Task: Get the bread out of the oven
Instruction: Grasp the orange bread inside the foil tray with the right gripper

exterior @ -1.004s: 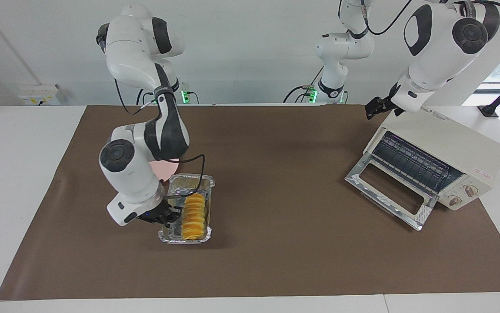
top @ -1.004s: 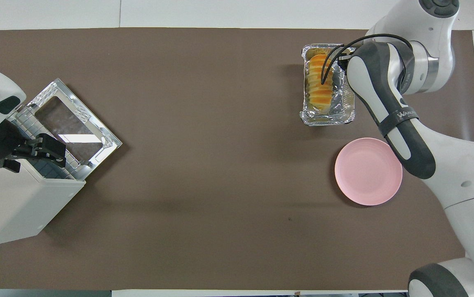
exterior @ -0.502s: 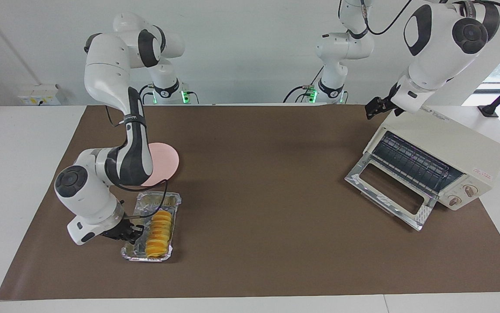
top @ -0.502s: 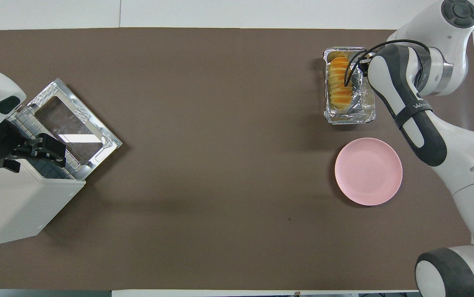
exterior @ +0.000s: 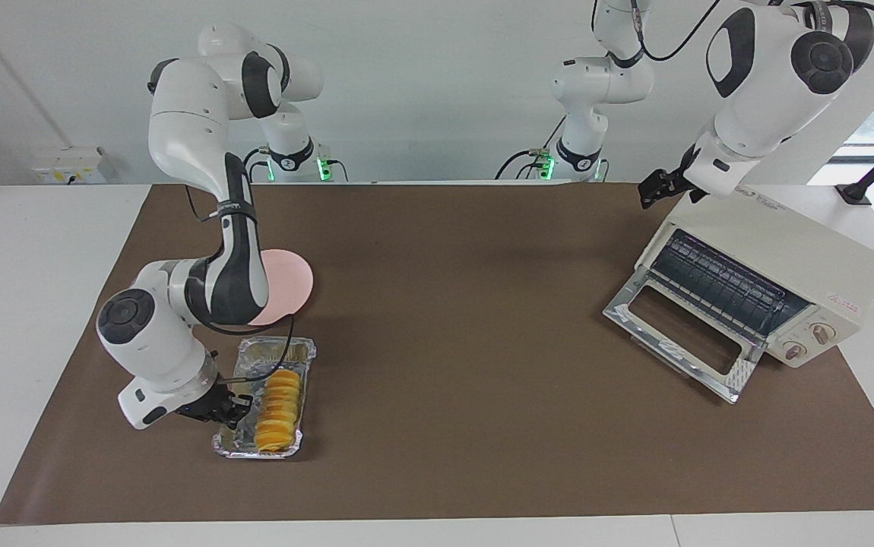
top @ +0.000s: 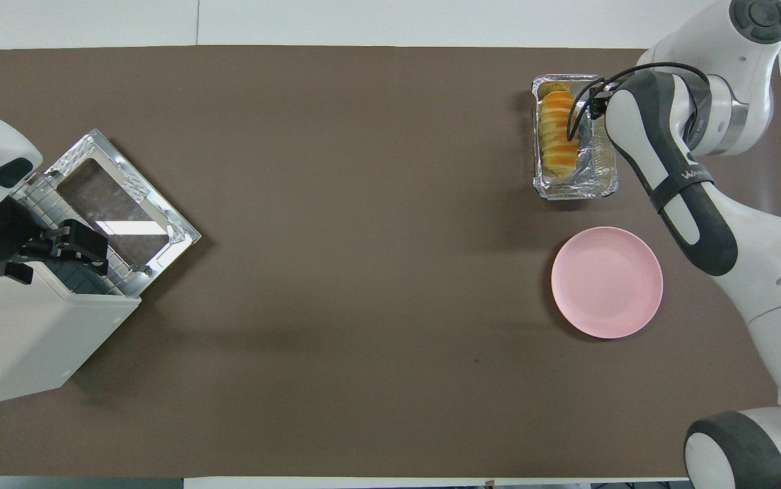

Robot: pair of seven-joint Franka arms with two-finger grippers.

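The golden-yellow ridged bread lies in a crinkled foil tray on the brown mat, toward the right arm's end of the table and farther from the robots than the pink plate. My right gripper is low beside the bread and opening at the tray's long rim; in the overhead view the arm hides it. The cream-white oven stands at the left arm's end, its door dropped open and its rack bare. My left gripper waits over the oven's top corner.
A pink plate lies on the mat beside the tray, nearer to the robots. The brown mat covers most of the white table.
Over the last second my right gripper has moved the tray with the bread toward the right arm's end of the table; in the last half second it barely moved. The left arm is unmoved.
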